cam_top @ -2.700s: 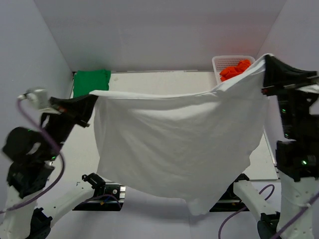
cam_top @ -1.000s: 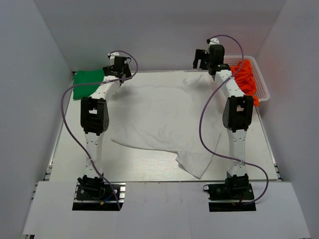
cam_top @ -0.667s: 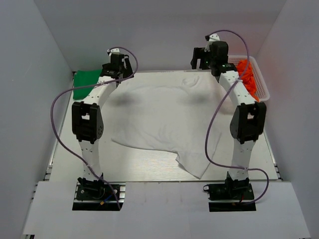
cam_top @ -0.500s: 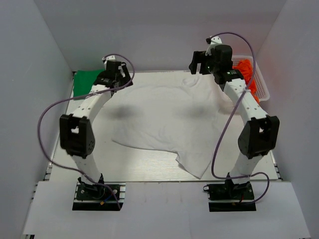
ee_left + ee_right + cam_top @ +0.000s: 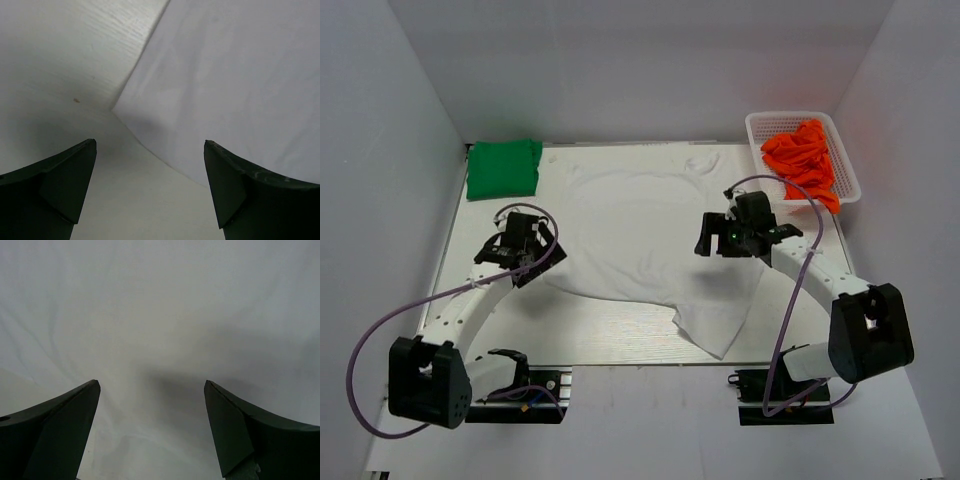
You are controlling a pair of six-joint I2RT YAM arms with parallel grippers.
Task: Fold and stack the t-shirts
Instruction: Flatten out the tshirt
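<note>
Shows white shirt [image 5: 650, 230] spread flat, near corner rumpled; green shirt [image 5: 503, 168] folded off its far-left corner; left gripper [image 5: 149, 155] over its left edge, right gripper [image 5: 151, 395] over its right half, jaws wide apart, empty. Probably best: flatten rumple, pinch matching corners, fold evenly.

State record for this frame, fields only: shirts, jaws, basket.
white t-shirt: spread on table, unfolded, near edge rumpled
green t-shirt: folded, far left corner
left jaws: open, empty, over white t-shirt's left edge
right jaws: open, empty, over white t-shirt's right side
basket: far right corner, holds orange items
stack: not yet made
</note>
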